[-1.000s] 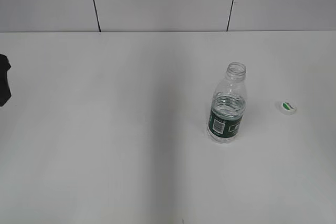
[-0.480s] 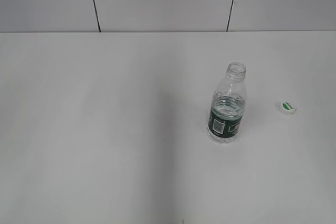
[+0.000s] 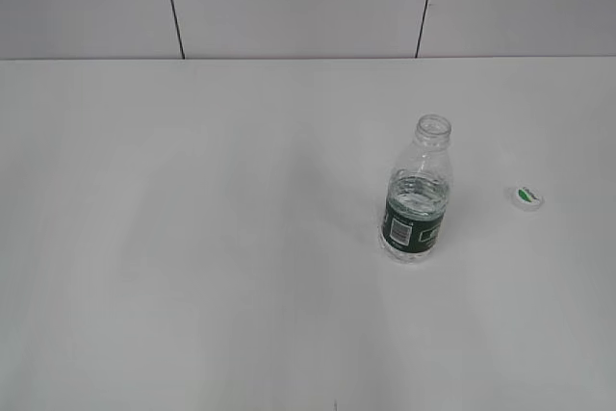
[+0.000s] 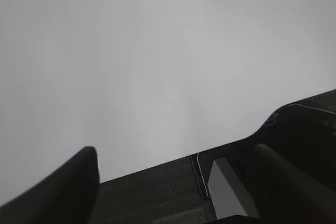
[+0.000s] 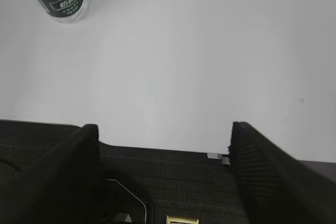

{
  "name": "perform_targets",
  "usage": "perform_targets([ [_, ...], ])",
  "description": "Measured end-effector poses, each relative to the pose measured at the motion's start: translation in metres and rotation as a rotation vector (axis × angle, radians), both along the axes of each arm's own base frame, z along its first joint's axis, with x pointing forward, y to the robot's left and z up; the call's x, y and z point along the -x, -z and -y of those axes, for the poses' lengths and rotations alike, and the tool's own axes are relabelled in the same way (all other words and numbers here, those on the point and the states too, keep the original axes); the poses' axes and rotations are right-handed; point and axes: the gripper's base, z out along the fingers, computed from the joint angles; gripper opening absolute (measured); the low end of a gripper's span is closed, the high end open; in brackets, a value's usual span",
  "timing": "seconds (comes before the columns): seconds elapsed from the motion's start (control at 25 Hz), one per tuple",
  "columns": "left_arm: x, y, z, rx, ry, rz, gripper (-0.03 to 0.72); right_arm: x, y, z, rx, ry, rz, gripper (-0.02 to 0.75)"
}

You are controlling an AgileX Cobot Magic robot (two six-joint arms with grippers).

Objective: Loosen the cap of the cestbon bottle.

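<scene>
Exterior: clear ribbed plastic cestbon bottle (image 3: pixel 418 194) stands upright, neck open, small green-and-white screw cap (image 3: pixel 526 197) well apart on white table (image 3: pixel 192 238). Left wrist: left gripper (image 4: pixel 173 192) spread, seeing neither. Right wrist: right gripper (image 5: pixel 163 145) spread, nearer, both lying ahead.

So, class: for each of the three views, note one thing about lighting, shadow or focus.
Exterior view: even, soft light; the cestbon bottle and the cap are sharp, with only faint shadows on the table.
Left wrist view: hazy, featureless pale surface; dark, blurred gripper parts fill the bottom.
Right wrist view: bottle and cap crisp at the top edge, the right gripper dark and soft-edged.
</scene>
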Motion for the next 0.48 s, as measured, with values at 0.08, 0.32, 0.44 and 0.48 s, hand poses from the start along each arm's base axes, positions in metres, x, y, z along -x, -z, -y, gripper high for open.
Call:
perform_targets([
  [0.08, 0.018, -0.001, -0.004, 0.012, 0.0, 0.057, 0.532, 0.005, 0.012, 0.0, 0.0, 0.001, -0.013, 0.589],
  [0.32, 0.05, 0.006, -0.011, 0.031, 0.0, 0.142, 0.531, 0.014, 0.037, 0.0, -0.005, -0.001, -0.041, 0.589],
  [0.44, 0.061, 0.01, -0.013, 0.039, 0.0, 0.179, 0.531, 0.015, 0.041, 0.0, -0.014, -0.003, -0.045, 0.589],
  [0.48, 0.064, 0.012, -0.014, 0.043, 0.0, 0.189, 0.531, 0.016, 0.041, 0.0, -0.015, -0.004, -0.043, 0.589],
])
